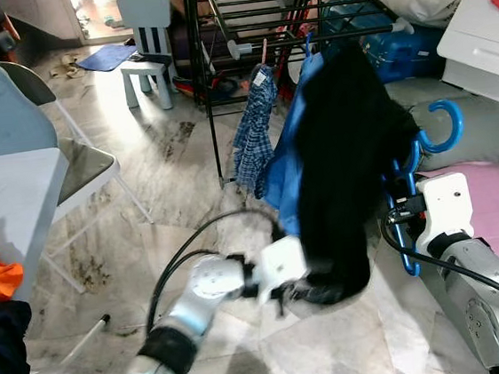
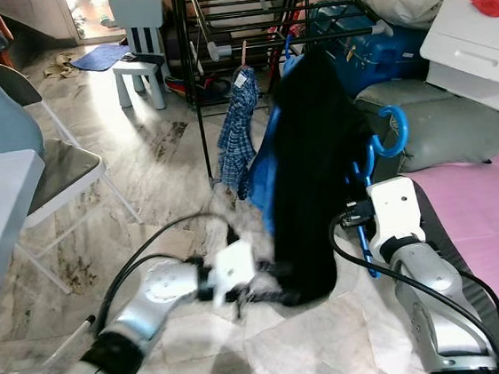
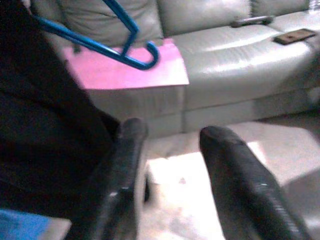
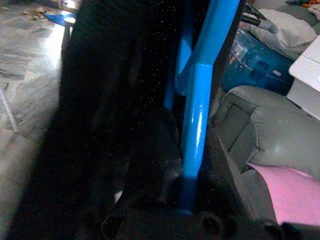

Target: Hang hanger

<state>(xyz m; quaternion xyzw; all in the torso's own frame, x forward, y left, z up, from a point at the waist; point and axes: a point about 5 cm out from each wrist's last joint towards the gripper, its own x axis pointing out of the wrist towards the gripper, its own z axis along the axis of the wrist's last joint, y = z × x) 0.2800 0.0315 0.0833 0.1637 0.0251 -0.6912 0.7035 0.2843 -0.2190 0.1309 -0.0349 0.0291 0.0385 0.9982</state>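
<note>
A: Location of hanger (image 1: pixel 444 126)?

B: At 3 o'clock in the head view, upright, hook on top. Clamped low on its blue bar by right gripper (image 4: pixel 190 200). Draped with a black garment (image 1: pixel 346 168), with blue cloth (image 1: pixel 286 174) hanging separately from the rack on its 9 o'clock side.

A: Left gripper (image 3: pixel 170 135)?

B: Spread apart, grasping nothing. Down at 6 o'clock by the garment's hem, one finger just beside the fabric. Touching or not, hard to say.

A: Target?

B: Presumably the rack (image 1: pixel 215 30) at 12 o'clock, behind the load, with a checked shirt (image 1: pixel 249 138) already hanging from it.

A: Handling?

B: Probably stiff plastic, light on its own, smooth and likely to twist in a narrow pinch. Top-heavy with the cloth on. Soft load, prone to swinging and to sliding off one shoulder if tilted.

A: Where to hold?

B: Best on the bar close under the hook, for control of the hook's aim. Failing that, keep the low grip and steady the hem with the free fingers. Keep level, move slowly, watch for snagging on the shirt.
</note>
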